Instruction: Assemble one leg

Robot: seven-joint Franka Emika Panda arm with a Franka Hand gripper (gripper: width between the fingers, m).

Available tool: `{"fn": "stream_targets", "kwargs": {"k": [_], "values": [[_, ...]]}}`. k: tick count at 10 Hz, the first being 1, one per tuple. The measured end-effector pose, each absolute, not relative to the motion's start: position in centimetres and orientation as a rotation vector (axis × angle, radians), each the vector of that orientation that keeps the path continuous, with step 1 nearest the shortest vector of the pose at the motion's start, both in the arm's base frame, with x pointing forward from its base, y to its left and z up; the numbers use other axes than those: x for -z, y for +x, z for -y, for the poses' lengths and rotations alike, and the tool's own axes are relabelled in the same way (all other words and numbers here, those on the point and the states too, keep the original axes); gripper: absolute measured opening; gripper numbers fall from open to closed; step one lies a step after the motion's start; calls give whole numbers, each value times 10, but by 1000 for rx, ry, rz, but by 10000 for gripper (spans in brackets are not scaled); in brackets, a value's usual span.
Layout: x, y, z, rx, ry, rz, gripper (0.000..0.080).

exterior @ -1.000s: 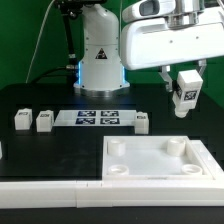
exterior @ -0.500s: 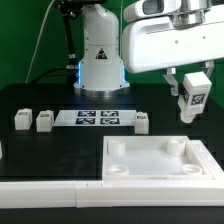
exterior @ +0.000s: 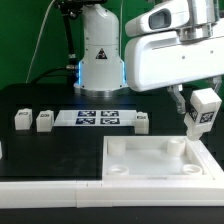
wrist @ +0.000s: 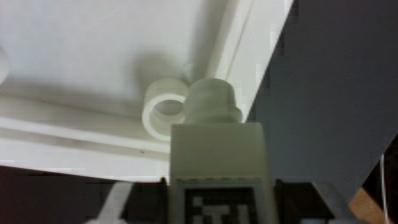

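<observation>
My gripper [exterior: 201,108] is shut on a leg [exterior: 203,110], a small white post with a marker tag, held tilted in the air above the far right corner of the large white rimmed panel [exterior: 160,170]. In the wrist view the leg [wrist: 219,160] fills the middle between my fingers, its rounded peg end pointing at a round corner socket [wrist: 164,105] of the panel. Three more legs [exterior: 21,120] [exterior: 44,121] [exterior: 142,122] stand on the black table behind the panel.
The marker board [exterior: 98,119] lies flat between the loose legs at the back. The robot base [exterior: 99,55] stands behind it. A long white rail [exterior: 50,187] runs along the front edge at the exterior view's left.
My gripper has carried the leg toward the exterior view's right and lower, closer to the panel's far right corner, and the leg has tilted more.
</observation>
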State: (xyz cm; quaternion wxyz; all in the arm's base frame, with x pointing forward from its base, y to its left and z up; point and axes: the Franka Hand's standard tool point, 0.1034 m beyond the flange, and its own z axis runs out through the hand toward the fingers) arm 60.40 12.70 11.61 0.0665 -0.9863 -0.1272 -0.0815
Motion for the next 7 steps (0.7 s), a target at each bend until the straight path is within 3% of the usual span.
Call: {"fn": "stream_targets", "kwargs": {"k": [3, 5, 7], "values": [[-116, 608, -125, 328, -2974, 375, 290], [-114, 614, -105, 702, -2957, 325, 290], [-109, 617, -104, 720, -2957, 318, 290]]}}
